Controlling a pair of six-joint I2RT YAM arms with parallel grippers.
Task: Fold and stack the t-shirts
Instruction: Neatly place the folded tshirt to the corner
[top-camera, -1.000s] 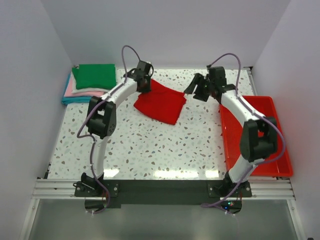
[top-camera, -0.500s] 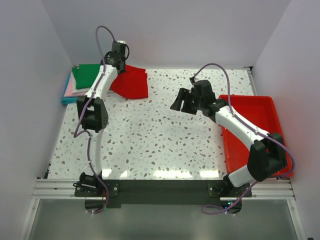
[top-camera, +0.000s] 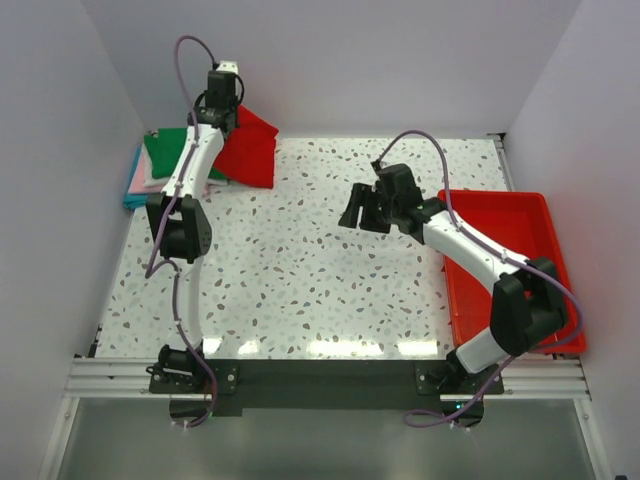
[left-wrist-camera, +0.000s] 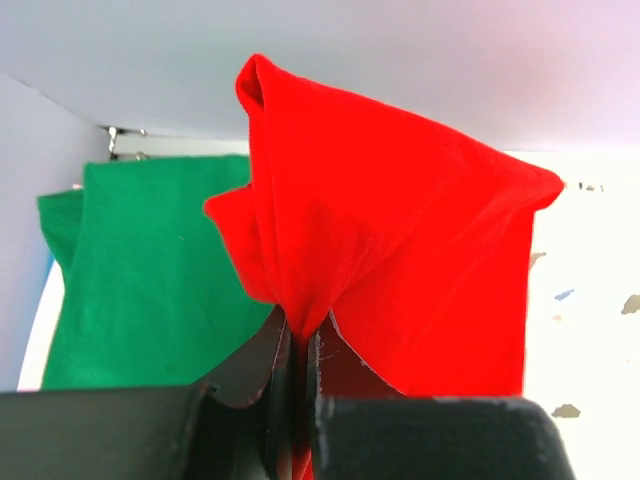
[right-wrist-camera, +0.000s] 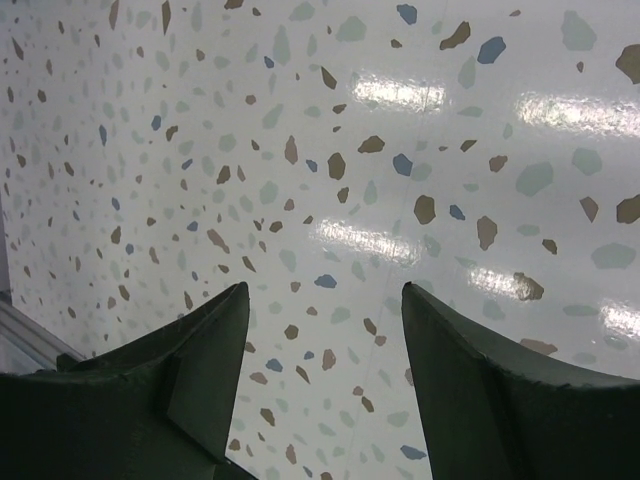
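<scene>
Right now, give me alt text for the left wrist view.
The left pincer is shut on a bunched red t-shirt that fills the middle. A folded green t-shirt lies behind it at left; speckled table shows at right.

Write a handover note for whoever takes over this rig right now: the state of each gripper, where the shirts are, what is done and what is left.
The left gripper is shut on the red t-shirt, which hangs bunched from it at the far left corner, right beside the folded stack.
The right gripper is open and holds nothing, above the table near its middle.
The green t-shirt tops the stack; pink and blue edges show beneath it.
Done: those shirts are folded and stacked.
Left: lay the red one flat on the green, release it, and probably tidy its fold.
</scene>
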